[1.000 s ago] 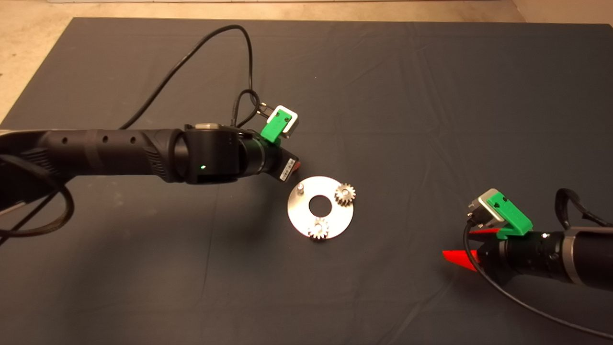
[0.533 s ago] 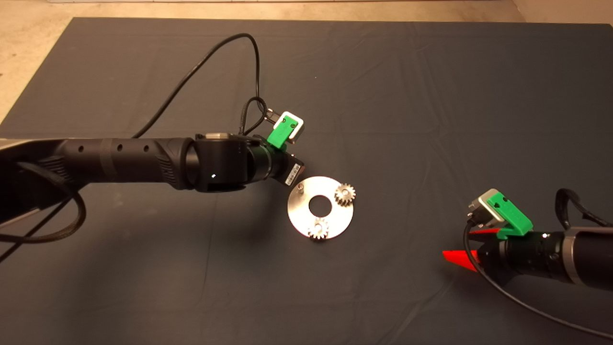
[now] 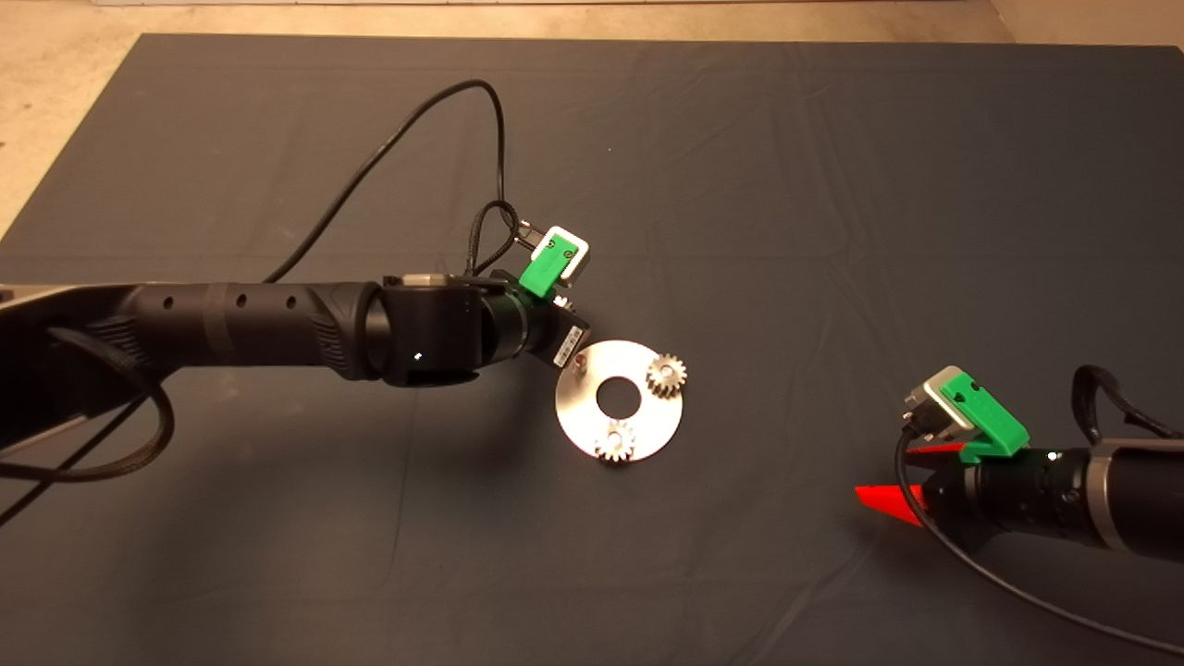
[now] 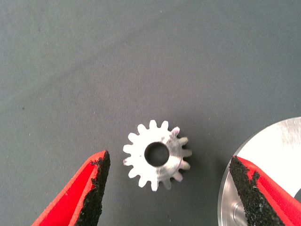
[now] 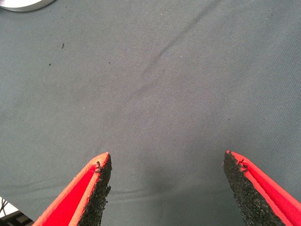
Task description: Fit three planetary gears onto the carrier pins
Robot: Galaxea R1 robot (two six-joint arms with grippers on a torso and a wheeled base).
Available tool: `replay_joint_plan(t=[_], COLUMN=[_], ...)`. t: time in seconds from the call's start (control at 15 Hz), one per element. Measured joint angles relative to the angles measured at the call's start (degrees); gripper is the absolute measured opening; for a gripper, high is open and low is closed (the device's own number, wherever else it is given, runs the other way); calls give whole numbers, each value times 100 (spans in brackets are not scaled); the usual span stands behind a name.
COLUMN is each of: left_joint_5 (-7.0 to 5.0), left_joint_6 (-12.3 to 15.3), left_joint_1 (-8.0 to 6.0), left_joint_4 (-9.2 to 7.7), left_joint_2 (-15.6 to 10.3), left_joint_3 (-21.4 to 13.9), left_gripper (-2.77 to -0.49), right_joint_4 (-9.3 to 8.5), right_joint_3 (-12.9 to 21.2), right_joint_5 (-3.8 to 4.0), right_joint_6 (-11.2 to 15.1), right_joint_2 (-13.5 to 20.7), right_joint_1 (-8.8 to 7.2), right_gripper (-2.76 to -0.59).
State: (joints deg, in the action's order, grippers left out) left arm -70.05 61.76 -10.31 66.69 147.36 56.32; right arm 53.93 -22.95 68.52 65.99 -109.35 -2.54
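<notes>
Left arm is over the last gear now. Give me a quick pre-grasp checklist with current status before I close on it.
1. Left gripper open: ok, fingers spread wide.
2. Loose gear between the fingers: ok, lying flat on the mat, bore visible, nearer one finger than the other.
3. Clearance from the disc: not ok, one pad overlaps the disc's rim in the left wrist view; whether it touches, cannot tell.
4. Free pin for this gear: ok, bare, at the disc's edge beside the left arm.
5. Other two gears seated on the disc: ok.
6. Right gripper out of the way: ok, open, waiting at the mat's right side.
</notes>
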Motion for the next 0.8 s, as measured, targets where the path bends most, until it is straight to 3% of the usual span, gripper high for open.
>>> replay_joint_plan(t=[0.2,0.67,0.8], left_joint_5=[-4,-1,-1], left_joint_6=[1,-2,-2], left_joint_1=[155,153,155], left_joint_4=[48,98,150], left_joint_2=[10,93,93], left_joint_3=[161,263,289], left_gripper=[-148,-148,-157], right_joint_4=[-18,-60,-62], right_joint_3=[0,0,0], right_joint_5=[-2,2,0], right_joint_6=[0,2,0], right_joint_2=[0,4,4], right_joint_1=[0,0,0], right_gripper=[-160,-160,-160])
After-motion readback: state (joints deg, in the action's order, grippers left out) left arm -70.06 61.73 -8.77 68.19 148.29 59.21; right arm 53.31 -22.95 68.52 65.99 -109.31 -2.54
